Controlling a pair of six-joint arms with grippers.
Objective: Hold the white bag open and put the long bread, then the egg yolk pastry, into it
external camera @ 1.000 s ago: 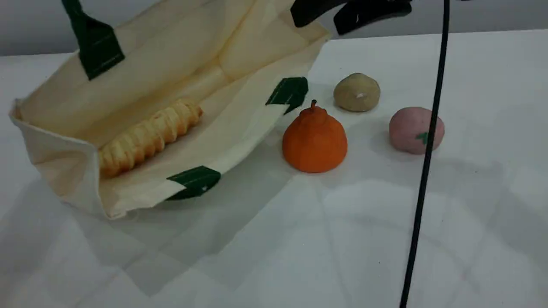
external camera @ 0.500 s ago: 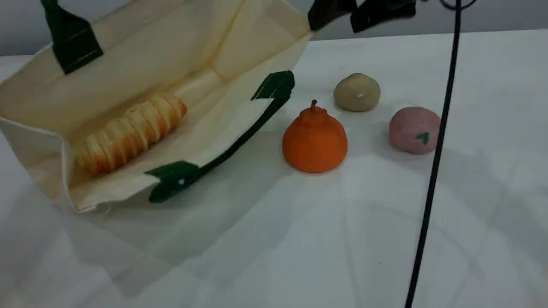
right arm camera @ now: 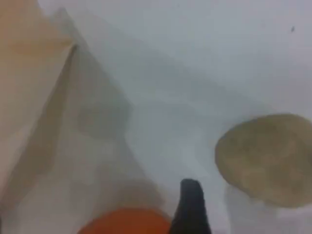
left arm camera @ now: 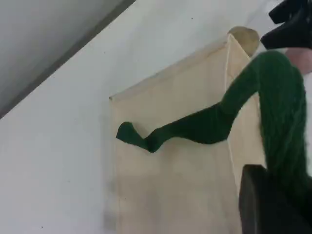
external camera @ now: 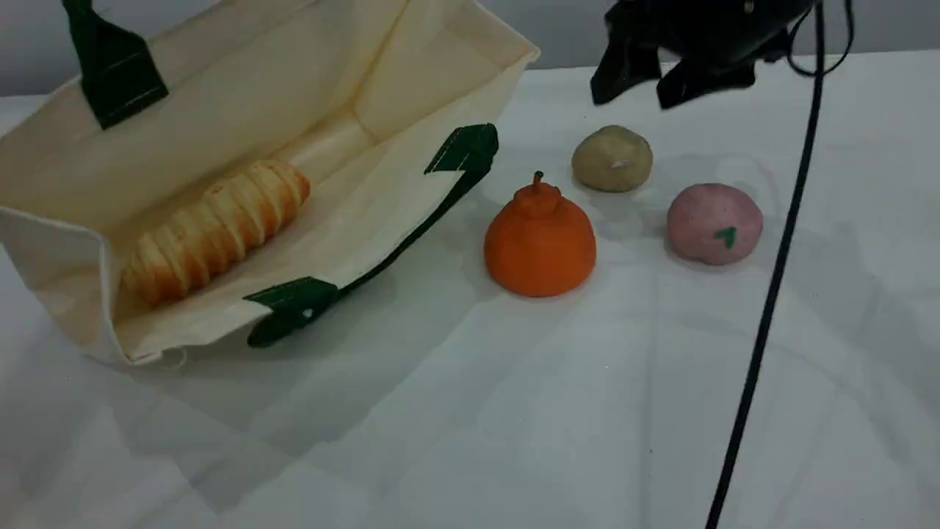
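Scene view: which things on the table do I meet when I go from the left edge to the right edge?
white bag → long bread, lying inside the bag → orange pear-shaped item → egg yolk pastry → pink ball

One white bag (external camera: 242, 88), one long bread (external camera: 213, 231), one egg yolk pastry (external camera: 612, 158), one orange pear-shaped item (external camera: 540, 239), one pink ball (external camera: 714, 223).

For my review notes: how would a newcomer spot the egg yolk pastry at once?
Start at the white bag on the left; three foods sit to its right. The egg yolk pastry is the farthest: small, tan, pale-spotted, unlike the stemmed orange fruit and pink ball.
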